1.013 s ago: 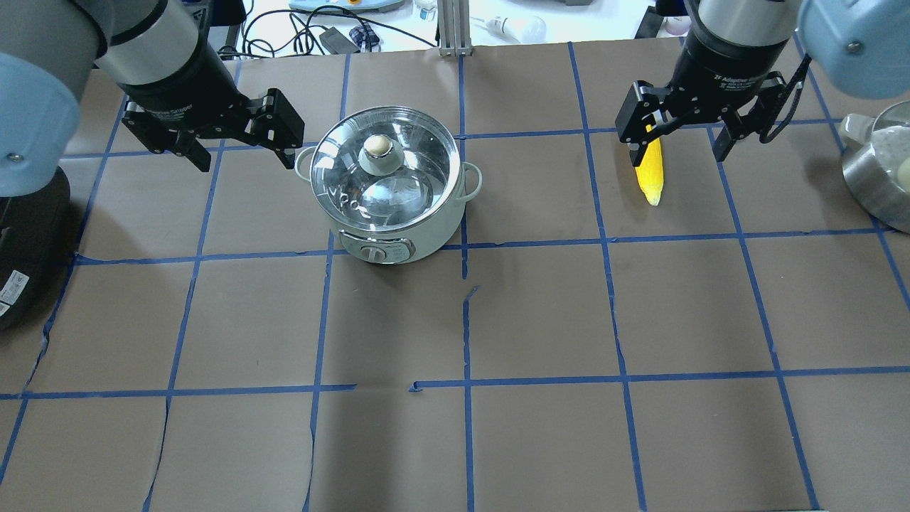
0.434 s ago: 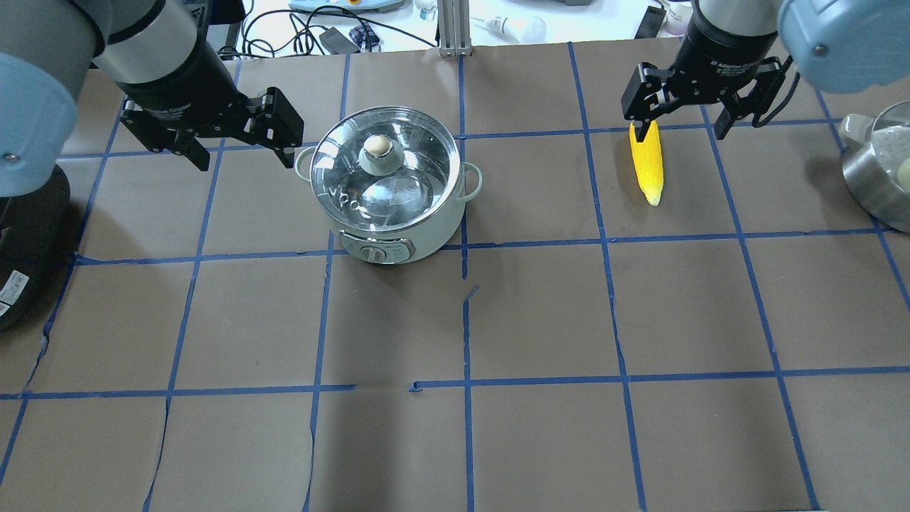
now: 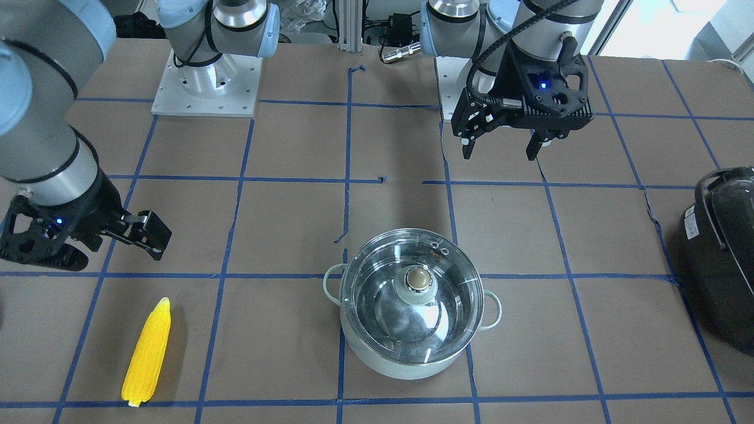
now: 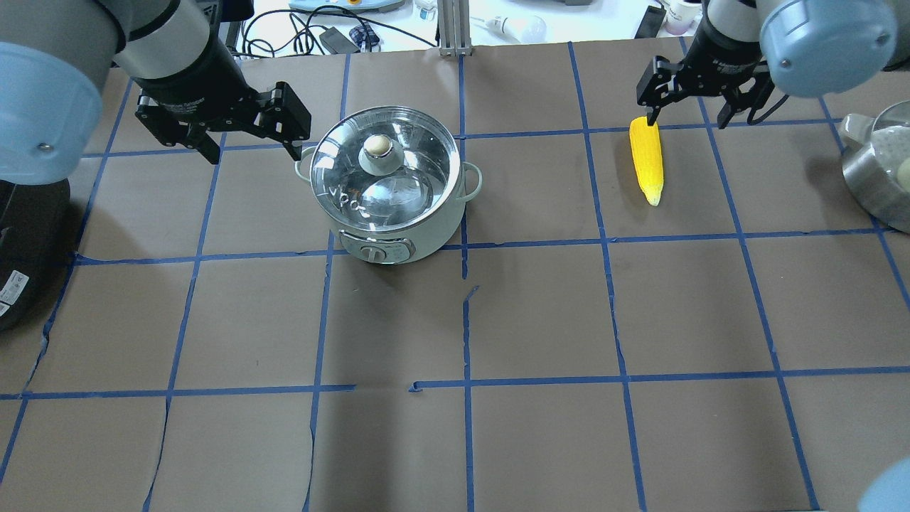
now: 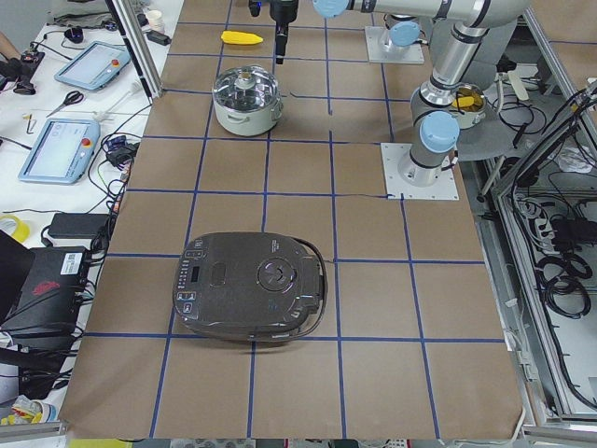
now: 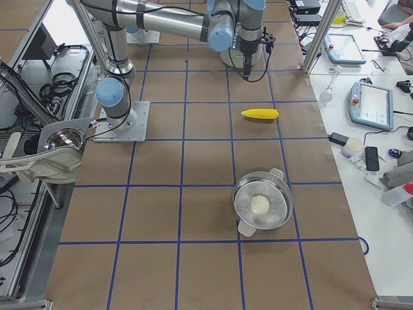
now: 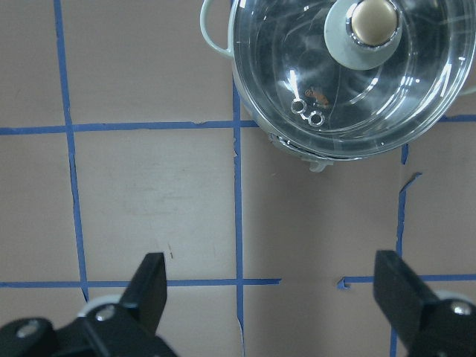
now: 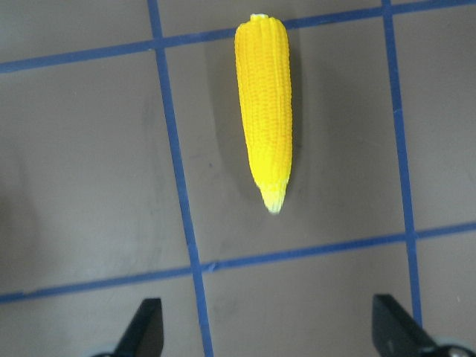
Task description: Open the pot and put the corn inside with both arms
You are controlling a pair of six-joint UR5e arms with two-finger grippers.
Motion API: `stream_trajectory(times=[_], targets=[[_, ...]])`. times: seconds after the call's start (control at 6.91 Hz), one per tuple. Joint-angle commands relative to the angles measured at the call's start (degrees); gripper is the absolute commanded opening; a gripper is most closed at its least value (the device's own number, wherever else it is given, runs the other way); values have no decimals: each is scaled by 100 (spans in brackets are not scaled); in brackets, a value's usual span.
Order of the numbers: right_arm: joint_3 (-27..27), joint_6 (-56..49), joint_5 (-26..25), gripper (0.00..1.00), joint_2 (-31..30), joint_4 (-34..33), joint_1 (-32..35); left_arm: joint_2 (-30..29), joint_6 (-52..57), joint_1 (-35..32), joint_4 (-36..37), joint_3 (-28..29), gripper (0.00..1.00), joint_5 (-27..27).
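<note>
The pale mint pot point(image 4: 434, 224) stands on the brown table, its glass lid point(image 4: 405, 178) on and its brass knob point(image 4: 377, 146) on top; it also shows in the front view point(image 3: 400, 368) and the left wrist view point(image 7: 349, 111). The yellow corn point(image 4: 647, 160) lies flat to the pot's right, also seen in the front view point(image 3: 147, 353) and the right wrist view point(image 8: 264, 104). My left gripper point(image 4: 252, 146) is open and empty, above the table beside the pot's left handle. My right gripper point(image 4: 687, 117) is open and empty, raised beyond the corn's thick end.
A black rounded appliance point(image 3: 721, 259) sits at the table's left end. A steel pot point(image 4: 878, 178) holding a white ball sits at the right edge. Blue tape lines grid the table. Cables and tablets lie past the far edge.
My right gripper has come down and toward the far edge, closer to the corn. My left gripper has shifted slightly right and farther. Pot and corn have not moved.
</note>
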Motion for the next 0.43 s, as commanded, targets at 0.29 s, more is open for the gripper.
stream_trajectory(times=[0.29], targets=[[204,112,-36,100,1344,-1737,-32,-1633,-406,-311,221,1153,100,22]])
